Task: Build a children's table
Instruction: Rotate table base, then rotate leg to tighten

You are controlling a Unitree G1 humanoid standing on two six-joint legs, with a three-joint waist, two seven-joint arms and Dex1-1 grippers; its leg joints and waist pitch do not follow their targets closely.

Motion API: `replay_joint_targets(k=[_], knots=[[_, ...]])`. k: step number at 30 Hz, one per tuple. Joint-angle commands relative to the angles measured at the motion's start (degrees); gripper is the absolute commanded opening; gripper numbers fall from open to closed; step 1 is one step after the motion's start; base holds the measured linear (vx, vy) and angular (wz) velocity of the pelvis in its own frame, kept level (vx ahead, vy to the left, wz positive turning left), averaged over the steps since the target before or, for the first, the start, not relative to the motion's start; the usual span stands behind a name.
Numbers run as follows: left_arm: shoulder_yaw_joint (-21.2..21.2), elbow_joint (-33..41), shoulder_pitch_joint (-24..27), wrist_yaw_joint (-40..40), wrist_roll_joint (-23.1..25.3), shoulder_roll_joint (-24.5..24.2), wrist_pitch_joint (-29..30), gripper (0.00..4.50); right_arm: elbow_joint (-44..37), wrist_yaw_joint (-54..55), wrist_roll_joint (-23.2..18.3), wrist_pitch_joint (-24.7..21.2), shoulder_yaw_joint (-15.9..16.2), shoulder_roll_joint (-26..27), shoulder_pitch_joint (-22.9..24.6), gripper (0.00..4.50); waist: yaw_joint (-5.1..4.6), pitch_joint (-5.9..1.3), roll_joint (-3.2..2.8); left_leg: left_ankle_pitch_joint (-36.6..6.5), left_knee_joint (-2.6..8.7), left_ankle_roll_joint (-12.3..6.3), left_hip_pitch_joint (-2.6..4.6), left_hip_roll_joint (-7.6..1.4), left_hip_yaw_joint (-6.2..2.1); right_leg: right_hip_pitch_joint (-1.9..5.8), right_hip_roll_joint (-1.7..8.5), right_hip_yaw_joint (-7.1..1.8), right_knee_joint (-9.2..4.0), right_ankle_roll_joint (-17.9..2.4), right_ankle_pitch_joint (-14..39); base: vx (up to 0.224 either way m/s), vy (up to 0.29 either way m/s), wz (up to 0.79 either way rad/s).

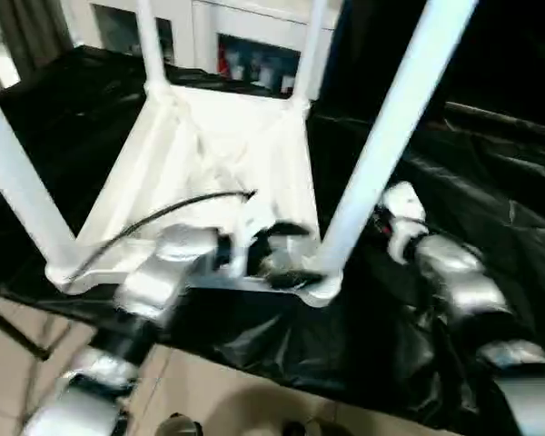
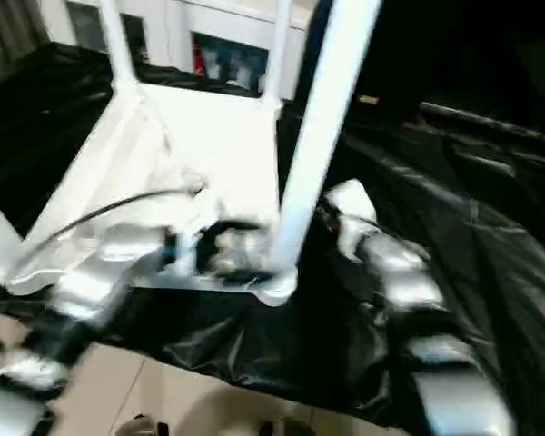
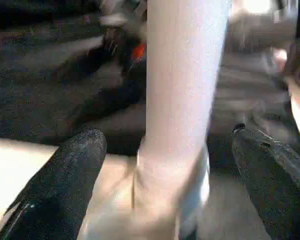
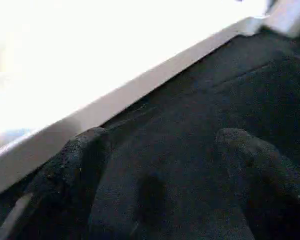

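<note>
Children's table (image 1: 220, 154) of white plastic, a rectangular top lying upside down with four long tapered white tube legs standing up from its corner sockets, rests on a workbench draped in crinkled black sheeting (image 1: 490, 191). At its near edge the left gripper (image 3: 166, 150) stands spread wide, its two black fingers (image 3: 65, 185) flanking the near-right leg (image 1: 395, 118) without clasping it. Just right of that corner, the right gripper (image 4: 155, 150) is open over the sheeting beside the top's rim (image 4: 120, 95); a white cabinet (image 1: 245, 27) stands behind.
</note>
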State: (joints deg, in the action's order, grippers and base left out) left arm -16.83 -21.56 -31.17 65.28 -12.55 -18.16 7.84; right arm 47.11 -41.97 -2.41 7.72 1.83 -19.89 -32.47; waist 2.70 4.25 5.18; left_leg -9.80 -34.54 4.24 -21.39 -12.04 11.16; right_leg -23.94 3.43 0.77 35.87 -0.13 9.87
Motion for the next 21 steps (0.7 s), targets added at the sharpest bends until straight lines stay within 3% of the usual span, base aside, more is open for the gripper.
replay_joint_targets(k=[1, 2, 4, 7, 8, 11, 19, 20, 21], knots=[[-1.9, 0.7, -0.9, 1.5, 1.3, 0.1, -0.6, 4.50, -3.6, -4.3, -1.0, -1.2, 0.9, -1.9, 0.7, 3.85, 0.21, -4.58, -1.13, -15.4, 3.85, -0.98, 1.10, -0.91, -0.35, 2.85, 2.73, -1.36, -4.28, -13.1, 10.3, 0.000, 0.000, 0.00], [-3.3, -1.8, -1.8, 3.0, 3.4, -2.0, -2.1, 4.50, -8.3, -9.6, -1.7, -3.1, 2.3, -5.1, 2.9, 3.85, 0.36, -4.45, -1.38, -15.9, 3.96, -1.32, 1.10, -0.84, -0.41, 2.92, 2.52, -1.34, -4.58, -12.6, 11.4, 0.000, 0.000, 0.00], [-3.6, -2.6, -2.2, 3.5, 3.9, -2.5, -2.3, 4.50, -9.6, -11.1, -1.9, -3.7, 2.6, -5.9, 3.4, 3.85, 0.47, -4.53, -1.14, -14.8, 3.92, -1.49, 0.91, -0.81, -0.40, 3.10, 2.74, -1.41, -4.38, -12.5, 11.2, 0.000, 0.000, 0.00], [-3.5, -7.2, -4.3, 4.0, 5.8, -2.4, -4.8, 4.21, -16.4, -17.3, -3.1, -6.8, 3.7, -9.6, 6.1, 3.94, 0.53, -4.57, -1.33, -14.8, 3.76, -1.38, 1.02, -0.80, -0.34, 2.96, 2.86, -1.48, -4.50, -12.3, 12.8, 0.000, 0.000, 0.00], [-3.7, -8.5, -4.9, 4.0, 6.2, -2.2, -5.6, 4.14, -17.7, -18.6, -3.6, -7.4, 3.9, -10.3, 6.5, 3.94, 0.63, -4.43, -1.34, -15.7, 3.82, -1.75, 1.10, -0.75, -0.37, 2.91, 2.81, -1.49, -4.97, -11.2, 14.9, 0.000, 0.000, 0.00], [-4.4, -12.1, -6.7, 4.2, 7.3, -1.9, -5.8, 3.93, -21.7, -23.2, -4.4, -9.4, 5.1, -13.0, 8.0, 3.94, 0.72, -4.55, -1.18, -15.6, 3.76, -1.56, 1.06, -0.87, -0.50, 2.92, 2.95, -1.41, -4.94, -10.9, 16.2, 0.000, 0.000, 0.00], [-5.1, -18.4, -9.4, 7.7, 9.3, -2.8, -6.6, 3.34, -30.5, -30.1, -6.1, -14.2, 6.4, -18.0, 11.7, 3.94, 0.89, -4.58, -1.18, -15.0, 3.73, -2.23, 0.89, -0.88, -0.62, 2.93, 3.10, -1.34, -5.01, -11.4, 15.8, 0.000, 0.000, 0.00], [-5.2, -18.6, -9.3, 8.3, 9.4, -2.9, -6.8, 3.08, -31.1, -30.2, -6.1, -14.5, 6.4, -18.1, 12.0, 3.94, 0.93, -4.60, -1.81, -14.9, 3.78, -2.13, 0.90, -0.96, -0.73, 2.92, 3.21, -1.37, -4.80, -11.8, 15.1, 0.000, 0.000, 0.00], [-5.3, -18.6, -9.3, 8.5, 9.5, -3.1, -7.0, 3.08, -31.3, -30.1, -6.1, -14.6, 6.4, -18.2, 12.1, 3.94, 0.81, -4.60, -1.62, -15.0, 3.76, -2.13, 0.92, -0.96, -0.64, 2.85, 3.10, -1.35, -4.93, -11.9, 14.9, 0.000, 0.000, 0.00]])
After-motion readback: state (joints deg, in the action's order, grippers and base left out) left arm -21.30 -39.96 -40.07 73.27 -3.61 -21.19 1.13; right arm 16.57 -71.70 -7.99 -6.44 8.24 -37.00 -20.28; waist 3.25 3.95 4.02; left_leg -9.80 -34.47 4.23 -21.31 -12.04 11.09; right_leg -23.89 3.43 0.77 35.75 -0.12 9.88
